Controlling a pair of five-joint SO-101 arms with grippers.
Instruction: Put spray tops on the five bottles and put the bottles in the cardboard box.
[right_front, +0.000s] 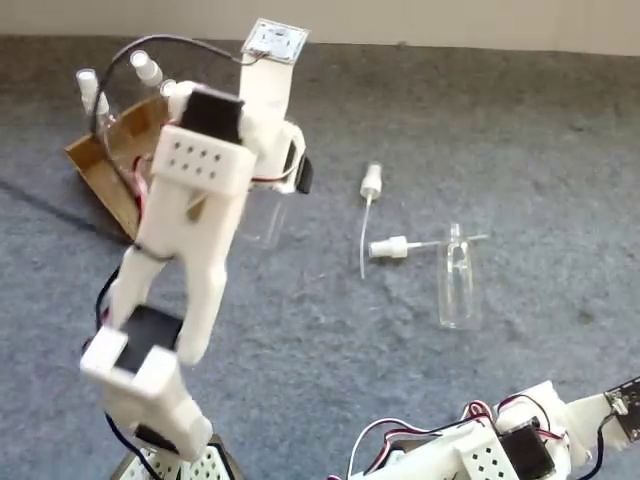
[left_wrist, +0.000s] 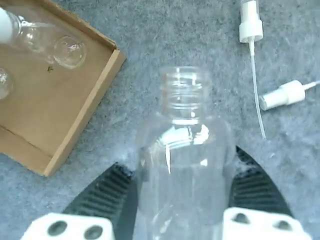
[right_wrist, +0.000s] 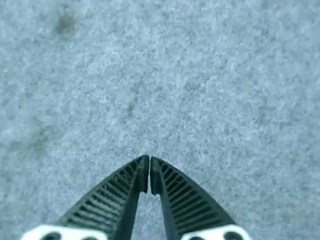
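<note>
My left gripper (left_wrist: 181, 162) is shut on an uncapped clear bottle (left_wrist: 184, 125), which lies roughly level in it with its threaded neck bare. In the high view this bottle (right_front: 262, 218) hangs just right of the cardboard box (right_front: 108, 170). Capped bottles (right_front: 147, 68) stand in the box. Two loose spray tops (right_front: 371, 182) (right_front: 390, 247) lie on the carpet, and a second clear bottle (right_front: 458, 275) lies on its side beside them. My right gripper (right_wrist: 149, 175) is shut on nothing, low over bare carpet.
Grey carpet covers the whole work surface. The right arm's body (right_front: 500, 445) sits at the near right edge. The left arm's long white links (right_front: 195, 230) cross above the box's near side. Open carpet lies between the box (left_wrist: 75, 115) and the spray tops (left_wrist: 282, 95).
</note>
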